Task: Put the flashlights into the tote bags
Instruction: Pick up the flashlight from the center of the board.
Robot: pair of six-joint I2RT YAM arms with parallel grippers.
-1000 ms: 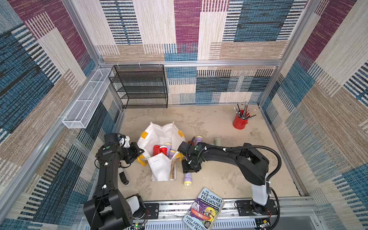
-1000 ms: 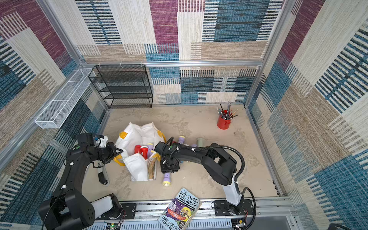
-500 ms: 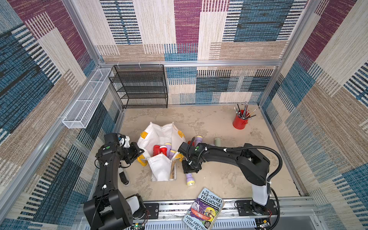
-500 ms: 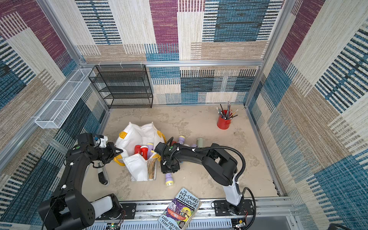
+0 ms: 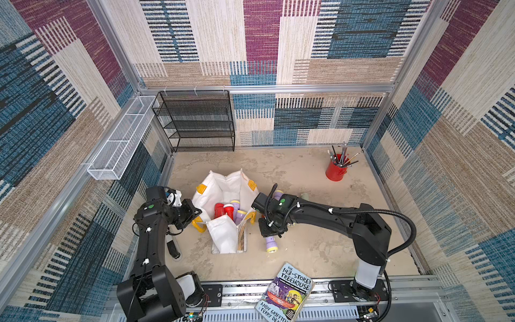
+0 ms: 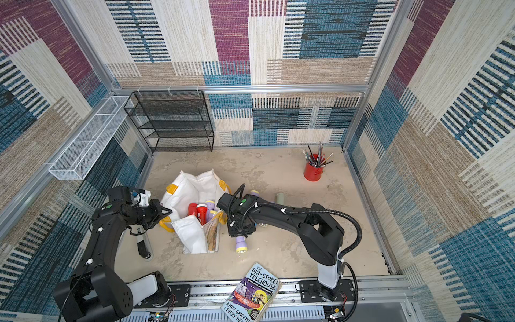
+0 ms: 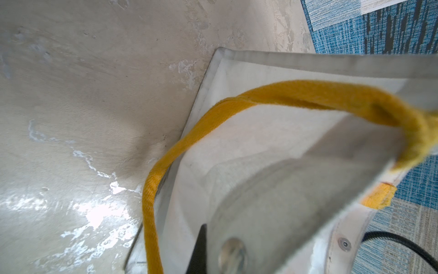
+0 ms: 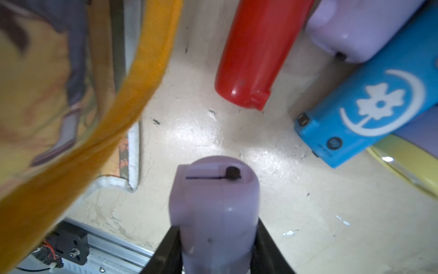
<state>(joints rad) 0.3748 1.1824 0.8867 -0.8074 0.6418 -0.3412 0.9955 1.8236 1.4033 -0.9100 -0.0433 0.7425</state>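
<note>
1. Where the right arm ends, just below the centre of both top views, the right jaws are clenched on a lilac flashlight [image 5: 271, 245]. The right wrist view shows it wedged between two black fingers [image 8: 166, 251].
2. The pale-yellow head of this flashlight points toward the lower edge of the frame. It hangs just above the bench.
3. The left jaws, left of centre, are clenched on the rim of the tote bag [image 5: 211, 195], close to a yellow handle [image 7: 284, 95]. Blurred white fabric fills much of the left wrist view.
4. The tote bag stands at centre frame with its mouth open upward and holds red and lilac flashlights [image 5: 229, 209]. A printed panel [image 5: 243, 238] shows at its lower right edge.
5. Loose on the bench just right of the bag lie a red flashlight [image 8: 251, 52] and a blue flashlight [image 8: 369, 104]. A second lilac flashlight [image 5: 277, 193] and a pale green flashlight [image 5: 304, 196] lie just above the right arm in the frame.
6. Farther out, a red cup [image 5: 336, 170] of pencils stands at the upper right of the bench. A book [image 5: 289, 290] lies over the rail at the lower edge.
7. A black wire rack [image 5: 198, 122] stands against the back wall at upper left. A white mesh basket [image 5: 119, 145] hangs on the left wall.
</note>
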